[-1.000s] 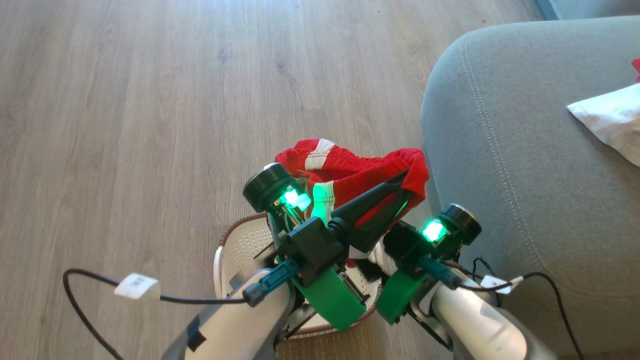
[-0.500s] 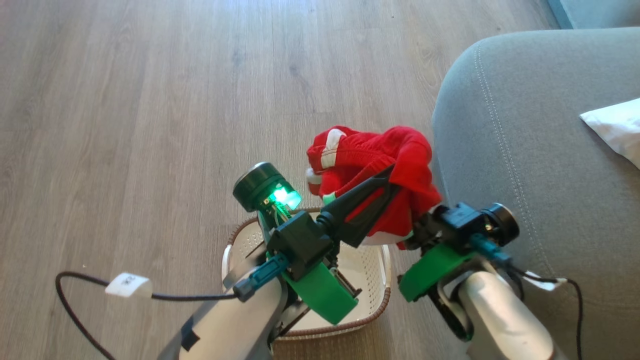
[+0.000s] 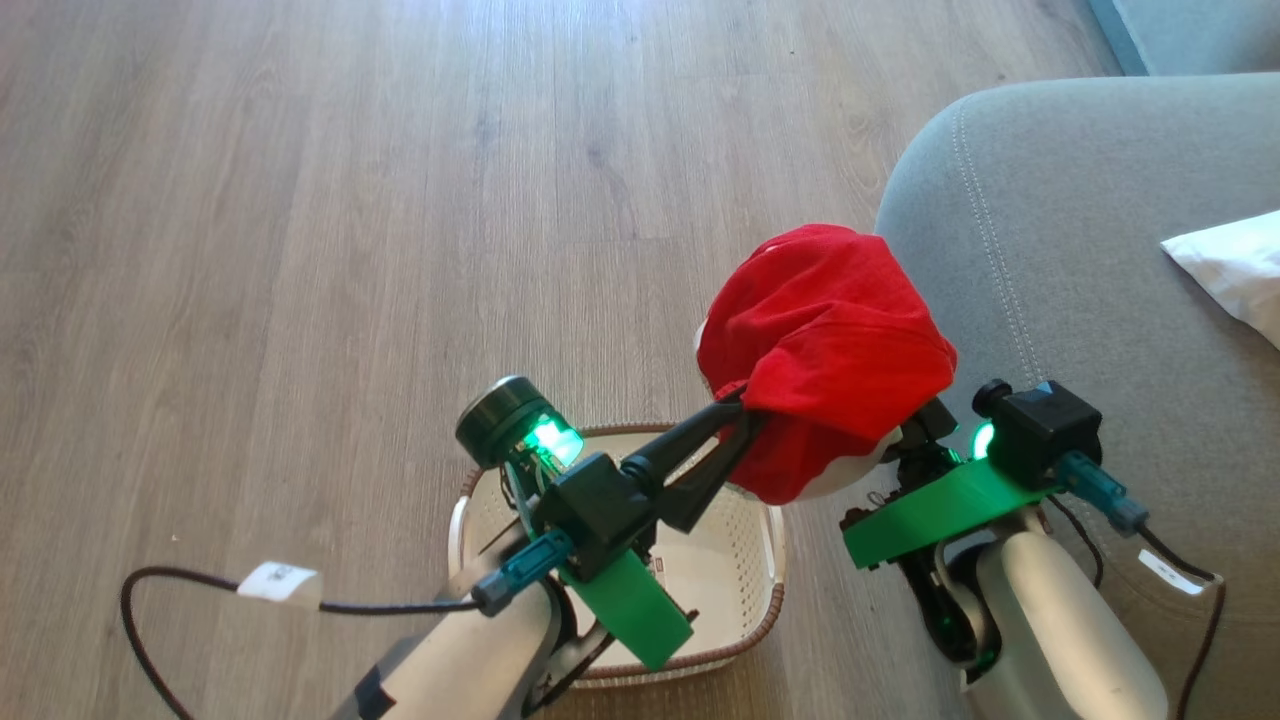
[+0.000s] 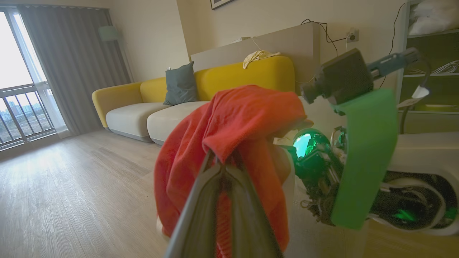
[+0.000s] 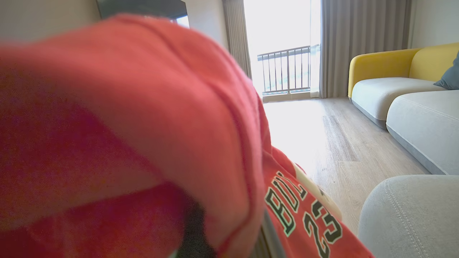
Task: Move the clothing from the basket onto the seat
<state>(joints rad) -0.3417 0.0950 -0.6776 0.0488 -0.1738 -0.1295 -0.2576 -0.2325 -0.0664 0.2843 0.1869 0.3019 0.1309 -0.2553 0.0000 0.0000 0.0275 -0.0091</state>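
Note:
A red garment (image 3: 825,340) hangs bunched in the air above the basket's far right corner, right beside the grey seat (image 3: 1080,230). My left gripper (image 3: 745,405) is shut on its near left fold; in the left wrist view the two fingers pinch the red garment (image 4: 233,118). My right gripper (image 3: 915,430) is under the garment's right side, its fingers covered by the cloth. In the right wrist view the garment (image 5: 143,125) drapes over the lens, showing lettering and "23". The cream basket (image 3: 765,570) stands on the floor below. A white cloth (image 3: 1230,270) lies on the seat.
Wooden floor (image 3: 350,250) spreads to the left and beyond. A black cable with a white tag (image 3: 280,582) trails from my left arm. A yellow sofa (image 4: 233,75) with a blue cushion stands across the room, near a curtained balcony window.
Both grippers have carried the red garment right, toward the seat. It has bunched into a ball and my right wrist has turned.

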